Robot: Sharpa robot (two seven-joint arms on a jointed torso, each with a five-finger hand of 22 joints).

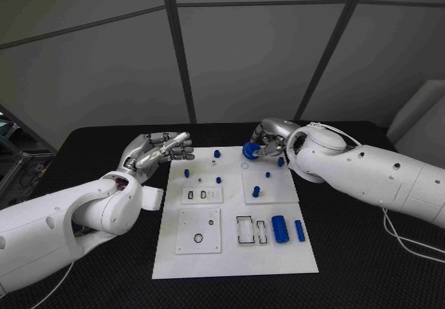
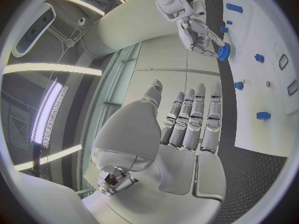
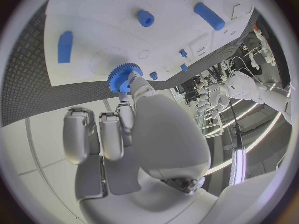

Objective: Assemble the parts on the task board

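Observation:
The white task board [image 1: 236, 257] lies in the middle of the black table. My right hand [image 1: 271, 138] hovers over its far edge and pinches a blue gear [image 1: 250, 151] at its fingertips; the right wrist view shows the gear [image 3: 123, 78] just above the board [image 3: 112, 15], near a round recess. My left hand [image 1: 159, 151] floats over the board's far left corner, fingers stretched out and holding nothing. In the left wrist view its fingers [image 2: 190, 119] point toward the right hand [image 2: 196, 27] and the gear [image 2: 223, 51].
Small blue pegs [image 1: 257, 191] [image 1: 216, 154] [image 1: 281, 161] stand on the far half of the board. A long blue cylinder [image 1: 279, 228] and a thinner blue bar [image 1: 299, 230] lie at the near right. A white cable [image 1: 408, 241] trails over the table at right.

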